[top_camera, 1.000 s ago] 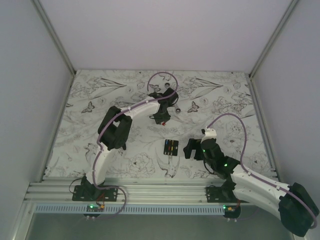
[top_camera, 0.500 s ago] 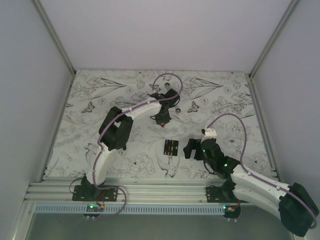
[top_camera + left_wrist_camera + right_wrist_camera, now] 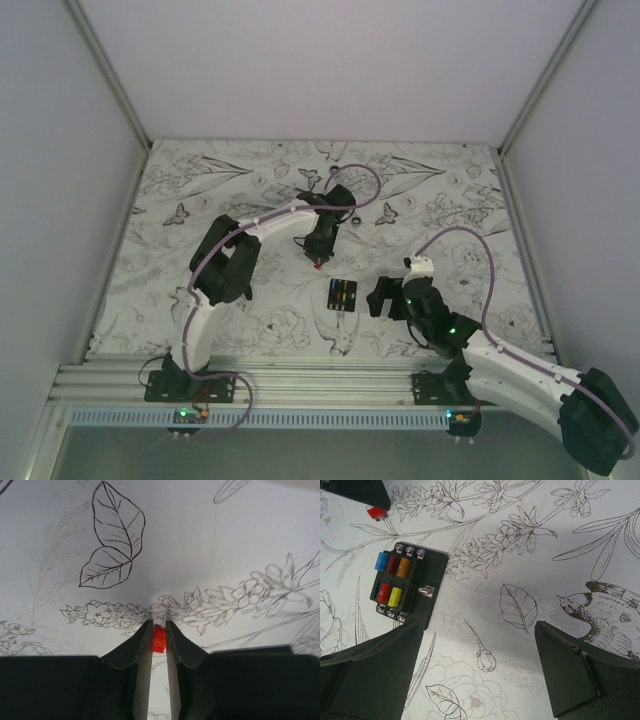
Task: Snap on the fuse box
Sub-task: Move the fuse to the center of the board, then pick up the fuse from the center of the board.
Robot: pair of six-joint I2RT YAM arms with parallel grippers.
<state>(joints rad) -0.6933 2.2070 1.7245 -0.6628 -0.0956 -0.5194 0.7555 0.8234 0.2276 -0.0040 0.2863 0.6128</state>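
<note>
The left gripper (image 3: 318,258) has been swinging closer since the earlier frames, coming from farther behind the fuse box (image 3: 342,296) to a spot just beyond its far left corner. Its jaws have been narrowing on the way, while the right arm has not been shifting at all. Now the left jaws are pinching a small red fuse (image 3: 159,640) between the tips of the fingers (image 3: 130,650). They are holding it above the flower-printed table (image 3: 200,190), near the box but apart from it. The box is lying flat on the table between the two grippers, with the left one beyond it and the right gripper (image 3: 383,297) just to its right. In the right wrist view the box is showing as a black tray, face up and uncovered. Five coloured fuses (image 3: 394,597) are sitting in it: blue, dark red and orange in one row, red and yellow in the row beside it. Small screws (image 3: 410,550) are lining its two short ends. The right jaws are standing wide open and gripping nothing, hovering low beside the box. One right finger (image 3: 370,675) is overlapping the box's near corner in that view, and I cannot tell whether it is touching the box.
</note>
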